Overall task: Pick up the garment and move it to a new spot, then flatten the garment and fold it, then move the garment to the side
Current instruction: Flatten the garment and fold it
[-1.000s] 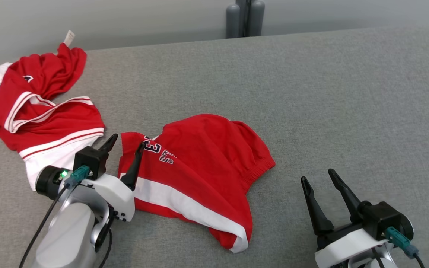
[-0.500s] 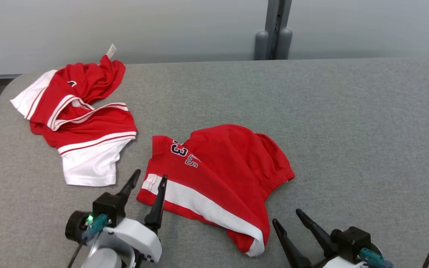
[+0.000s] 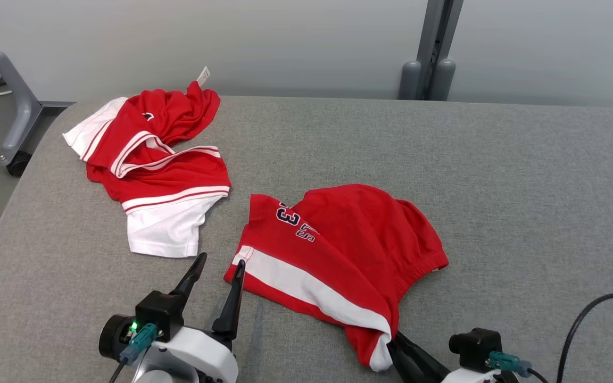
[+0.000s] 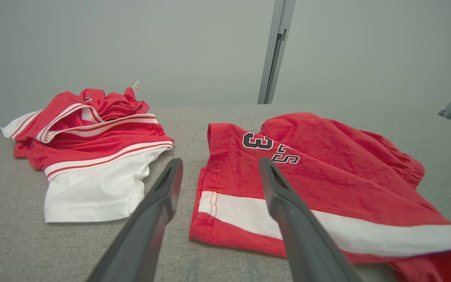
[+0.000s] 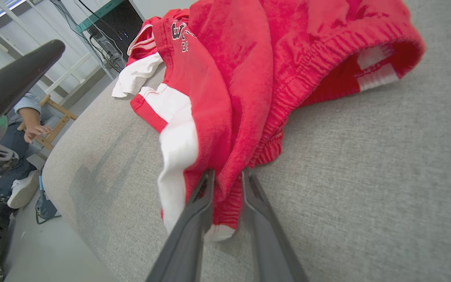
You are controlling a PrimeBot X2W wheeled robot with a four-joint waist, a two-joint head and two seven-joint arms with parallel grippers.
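The garment (image 3: pixel 338 239) is newly clamped by the right claw (image 5: pixel 227 174) for pickup; the left claw (image 3: pixel 221 259) is held wide, empty.

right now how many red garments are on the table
2. A crumpled garment lies far left on the table; the numbered shorts lie near the middle, their near corner pinched by the right gripper. None looks hidden.

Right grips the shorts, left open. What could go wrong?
1. The right gripper pinches only a bunched corner of the red white-striped shorts; lifting may slip it or drag folds.
2. The open left gripper is near both the shorts' hem and the crumpled red-and-white garment; it may snag the wrong cloth.
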